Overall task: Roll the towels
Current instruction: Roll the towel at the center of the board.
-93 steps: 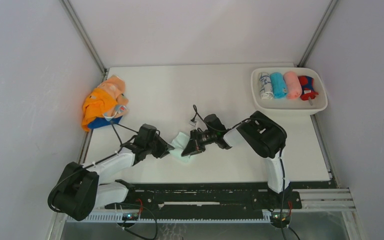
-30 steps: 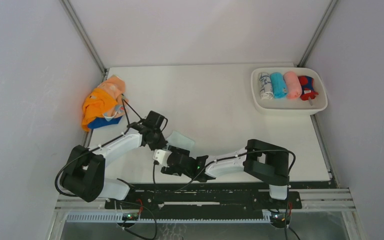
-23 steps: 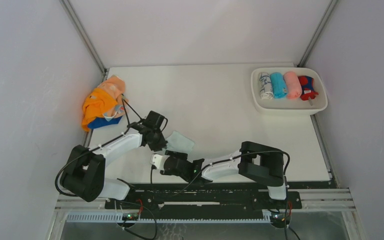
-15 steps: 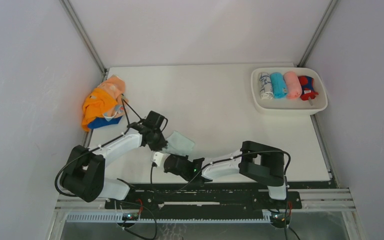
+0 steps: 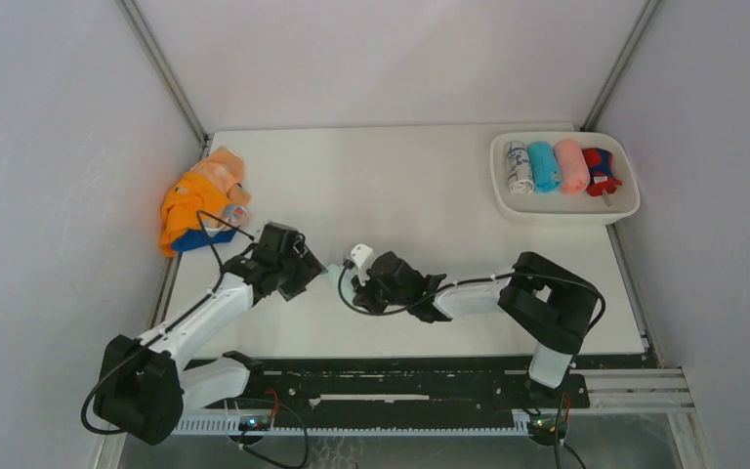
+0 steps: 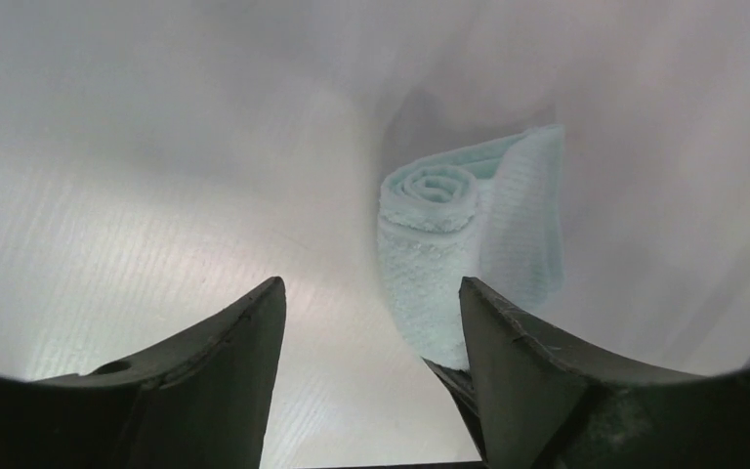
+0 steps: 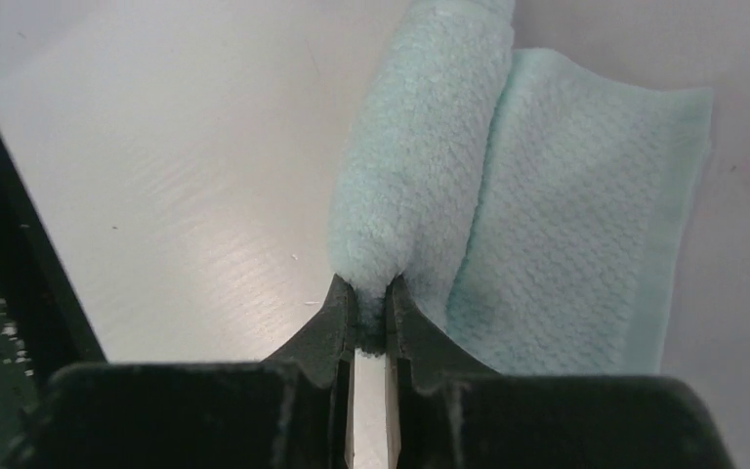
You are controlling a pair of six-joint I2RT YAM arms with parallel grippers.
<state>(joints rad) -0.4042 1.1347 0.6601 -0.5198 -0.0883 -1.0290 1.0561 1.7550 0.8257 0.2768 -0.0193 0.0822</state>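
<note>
- Heaped towels [image 5: 195, 205] are lying at 10 o'clock.
- Left gripper [image 6: 371, 293] is hovering, jaws wide.
- Half-rolled mint towel [image 7: 420, 166] is lying at 8 o'clock.
- Right gripper [image 7: 369, 293] is pinching its rolled end.
- 4 rolls [image 5: 557, 166] are sitting in the tray [image 5: 563, 210], 2 o'clock.

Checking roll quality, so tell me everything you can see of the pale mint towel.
The mint towel is pale, soft, nubbly cloth. It is partly rolled: a tight cylinder with a spiral end and a flat unrolled flap lying beside it on the white table. The right gripper pinches one end of the roll. The left gripper stands open at the spiral end; whether it touches the towel cannot be told.
</note>
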